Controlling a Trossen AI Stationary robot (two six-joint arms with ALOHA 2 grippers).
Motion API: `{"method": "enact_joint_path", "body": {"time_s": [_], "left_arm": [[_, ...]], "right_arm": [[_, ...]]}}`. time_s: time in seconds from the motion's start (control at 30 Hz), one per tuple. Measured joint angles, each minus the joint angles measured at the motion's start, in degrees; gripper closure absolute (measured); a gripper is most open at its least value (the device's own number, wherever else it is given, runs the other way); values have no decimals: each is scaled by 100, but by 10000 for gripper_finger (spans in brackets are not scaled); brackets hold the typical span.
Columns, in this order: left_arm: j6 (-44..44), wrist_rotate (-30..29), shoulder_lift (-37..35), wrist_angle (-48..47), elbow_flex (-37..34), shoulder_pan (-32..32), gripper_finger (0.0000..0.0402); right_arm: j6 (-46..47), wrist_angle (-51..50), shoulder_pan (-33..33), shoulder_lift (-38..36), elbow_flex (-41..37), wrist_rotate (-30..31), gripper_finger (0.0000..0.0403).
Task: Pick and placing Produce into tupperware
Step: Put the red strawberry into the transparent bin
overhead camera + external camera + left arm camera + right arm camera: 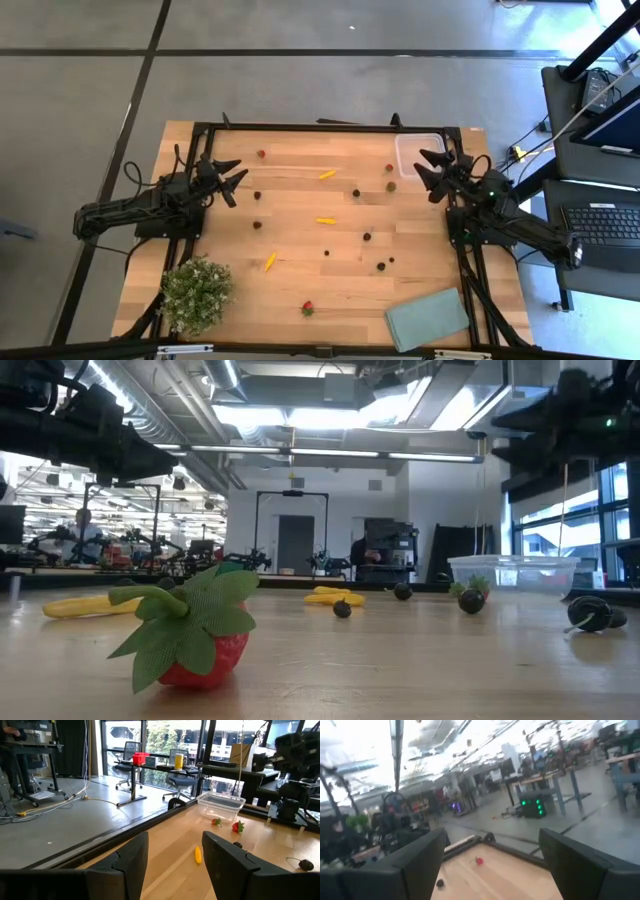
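produce is almost all still loose on the table (300, 190), so the job looks barely begun. the clear tupperware (418, 152) sits at the far right corner, just beside the right gripper (428, 167), on its far side, and in the overhead view nothing can be made out inside it; in the low view its inside is too hazy to say for sure.

the right gripper hangs above the table with its fingers (420, 855) spread wide and nothing between them. just off its tips, toward the table's middle, lie a small strawberry (389, 168) and a greenish-dark piece (391, 186); a dark berry (355, 193) is a little farther out. these look like the easiest next picks.

the left gripper (229, 177) hovers at the other end, well apart from the tupperware, with its fingers (131, 860) partly open and holding nothing. a second strawberry (261, 154) is near its tips on the far side, and a dark berry (257, 196) is close by on the near side.

between the two grippers are two yellow slivers (327, 174) (326, 220). nearer the front edge, well away from both grippers, lie a third sliver (270, 261), more dark berries (367, 237) and a third strawberry (307, 309), the one that looms large in the low view (195, 640).

my reading: every piece in sight still has to be carried over, roughly a dozen or more.
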Motion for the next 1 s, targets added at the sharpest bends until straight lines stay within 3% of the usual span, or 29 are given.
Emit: {"method": "enact_joint_path", "body": {"time_s": [0.2,0.5,0.7,1.0], "left_arm": [[-1,0,0,5,0,0,223],[0,0,0,6,0,1,223],[0,0,0,5,0,-1,223],[0,0,-1,6,0,-1,223]], "right_arm": [[-772,-1462,79,1143,1229,-75,79],[-3408,-2178,237,3477,2889,275,79],[-3062,-2296,235,4479,3600,242,79],[-3011,-4982,232,6064,4734,35,79]]}}
